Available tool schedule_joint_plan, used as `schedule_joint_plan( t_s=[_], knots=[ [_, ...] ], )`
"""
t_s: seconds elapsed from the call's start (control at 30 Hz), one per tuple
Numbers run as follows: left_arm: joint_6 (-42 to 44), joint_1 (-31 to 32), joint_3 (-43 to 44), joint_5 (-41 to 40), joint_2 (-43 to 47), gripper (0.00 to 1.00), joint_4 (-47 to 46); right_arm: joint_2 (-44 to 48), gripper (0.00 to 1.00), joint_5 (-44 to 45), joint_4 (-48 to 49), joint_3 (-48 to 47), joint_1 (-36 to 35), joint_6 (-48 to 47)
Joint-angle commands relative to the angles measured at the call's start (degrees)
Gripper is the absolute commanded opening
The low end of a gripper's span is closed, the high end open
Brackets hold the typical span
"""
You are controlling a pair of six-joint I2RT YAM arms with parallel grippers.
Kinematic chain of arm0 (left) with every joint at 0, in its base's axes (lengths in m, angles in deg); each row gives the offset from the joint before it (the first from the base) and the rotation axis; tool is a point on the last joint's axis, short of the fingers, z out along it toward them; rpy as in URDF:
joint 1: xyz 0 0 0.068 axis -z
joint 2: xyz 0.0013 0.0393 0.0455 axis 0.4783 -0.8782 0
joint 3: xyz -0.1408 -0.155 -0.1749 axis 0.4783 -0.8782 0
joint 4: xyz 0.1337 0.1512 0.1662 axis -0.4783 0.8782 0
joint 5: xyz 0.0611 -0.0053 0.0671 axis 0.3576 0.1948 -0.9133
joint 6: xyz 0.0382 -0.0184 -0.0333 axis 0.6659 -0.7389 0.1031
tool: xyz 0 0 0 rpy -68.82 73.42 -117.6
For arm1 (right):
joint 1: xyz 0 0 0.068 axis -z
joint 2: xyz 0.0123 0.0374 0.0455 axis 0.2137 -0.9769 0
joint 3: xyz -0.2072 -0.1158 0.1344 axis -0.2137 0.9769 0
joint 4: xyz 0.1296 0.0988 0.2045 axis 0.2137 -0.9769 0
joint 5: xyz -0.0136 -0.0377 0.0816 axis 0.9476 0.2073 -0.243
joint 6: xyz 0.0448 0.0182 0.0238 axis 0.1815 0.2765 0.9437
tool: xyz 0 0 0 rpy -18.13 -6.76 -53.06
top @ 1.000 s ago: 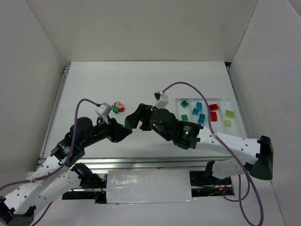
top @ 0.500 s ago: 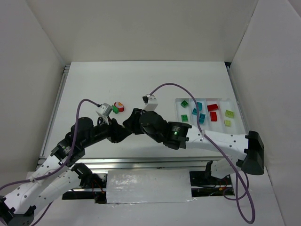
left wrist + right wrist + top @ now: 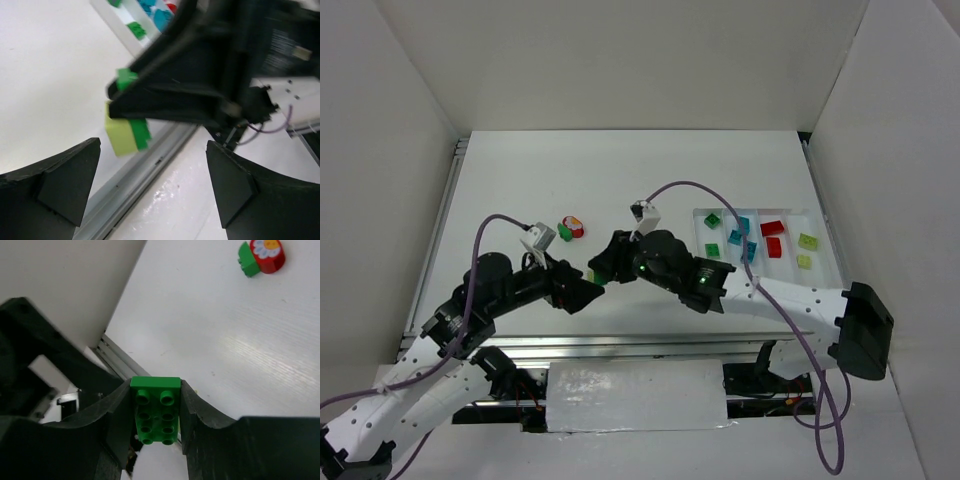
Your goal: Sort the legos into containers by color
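Two touching legos are showing best from the left wrist: pale yellow-green brick (image 3: 119,135) beside green brick (image 3: 141,134). Right gripper (image 3: 155,407) is clamping the green one, airborne; left gripper (image 3: 152,145) is gaping empty.

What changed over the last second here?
The left tool opened, leaving the green brick clamped in the right tool. The bricks in the tray and the red-and-green pile stayed put.

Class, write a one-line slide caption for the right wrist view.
Right gripper clamps a green brick, studs toward the camera, over the white table.
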Motion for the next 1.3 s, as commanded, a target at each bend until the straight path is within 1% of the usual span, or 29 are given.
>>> schedule_joint_plan(
  t_s=[0.0, 0.03, 0.07, 0.1, 0.2, 0.23, 0.27, 0.37, 0.4, 0.5, 0.67, 0.73, 0.83, 0.9, 0.93, 0.97, 1.03, 1.07, 1.1, 1.13, 1.2, 1.27],
  knots=[
    [2.0, 0.2, 3.8, 8.9, 1.8, 1.0, -3.8, 5.2, 0.0, -18.9, 12.7, 5.6, 6.4, -3.9],
    [2.4, 0.2, 4.1, 10.9, 1.9, 0.99, -4.0, 6.8, 0.0, -27.8, 15.1, 6.1, 7.9, -6.0],
    [3.0, 0.3, 4.4, 12.9, 2.1, 0.99, -4.3, 7.6, 0.0, -31.8, 16.3, 7.2, 10.0, -6.8],
    [3.4, 0.2, 4.7, 16.8, 2.6, 0.99, -4.6, 8.4, 0.0, -39.2, 18.5, 7.7, 11.1, -7.7],
    [3.6, 0.2, 4.6, 22.8, 3.5, 0.99, -6.5, 11.3, 0.0, -47.4, 22.6, 10.3, 13.8, -6.8],
    [3.5, 0.2, 4.2, 24.2, 3.7, 1.0, -7.3, 12.4, 0.0, -51.6, 25.7, 10.9, 14.1, -5.6],
    [2.9, 0.2, 3.9, 25.4, 3.8, 0.99, -8.9, 13.0, 0.0, -53.3, 27.8, 12.1, 14.3, -4.9],
    [2.0, 0.2, 3.3, 27.0, 3.6, 0.99, -10.4, 13.9, 0.0, -56.9, 35.1, 14.1, 14.2, -1.0],
    [1.9, 0.3, 3.3, 26.1, 3.1, 0.99, -10.2, 13.8, 0.0, -57.3, 39.8, 14.7, 14.1, 1.6],
    [1.3, 0.2, 3.8, 25.2, 2.0, 0.97, -10.4, 12.2, 0.0, -58.8, 44.4, 15.4, 13.1, 3.5],
    [0.0, 0.2, 4.2, 24.8, 0.7, 0.93, -12.1, 10.8, 0.0, -56.4, 44.0, 13.8, 10.5, 1.9],
    [-0.4, 0.3, 4.1, 24.8, 0.7, 0.92, -13.0, 10.6, 0.0, -53.5, 43.4, 13.8, 9.4, 0.6],
    [-0.8, 0.2, 3.9, 23.8, 0.5, 0.85, -13.2, 10.2, 0.0, -51.1, 43.0, 13.6, 8.6, -0.2],
    [-0.8, 0.3, 3.6, 23.4, 0.6, 0.77, -13.3, 9.9, 0.0, -49.6, 42.6, 13.5, 8.2, -0.6],
    [-0.8, 0.2, 3.6, 23.5, 0.7, 0.69, -13.4, 9.8, 0.0, -48.8, 42.3, 13.6, 8.0, -0.9],
    [-0.8, 0.2, 3.5, 23.8, 0.6, 0.65, -13.5, 10.1, 0.0, -48.0, 41.7, 13.7, 7.7, -1.5],
    [-0.8, 0.2, 3.5, 24.1, 0.7, 0.54, -13.5, 10.4, 0.0, -44.7, 41.0, 14.0, 7.4, -1.9],
    [-0.7, 0.2, 3.5, 24.0, 0.8, 0.46, -13.4, 10.8, 0.0, -43.8, 40.8, 14.1, 7.0, -2.5],
    [-0.8, 0.2, 3.4, 24.1, 0.9, 0.41, -13.4, 11.0, 0.0, -42.9, 40.7, 14.3, 6.7, -2.9],
    [-0.6, 0.2, 3.5, 24.1, 0.9, 0.27, -13.3, 11.3, 0.0, -41.1, 40.2, 14.2, 6.0, -3.9],
    [-0.3, 0.3, 3.4, 25.1, 0.9, 0.13, -13.6, 11.2, 0.0, -40.5, 38.7, 13.5, 5.7, -5.0],
    [-0.1, 0.3, 3.3, 26.0, 1.2, 0.0, -14.1, 10.7, 0.0, -43.1, 39.0, 13.2, 5.9, -5.5]
  ],
)
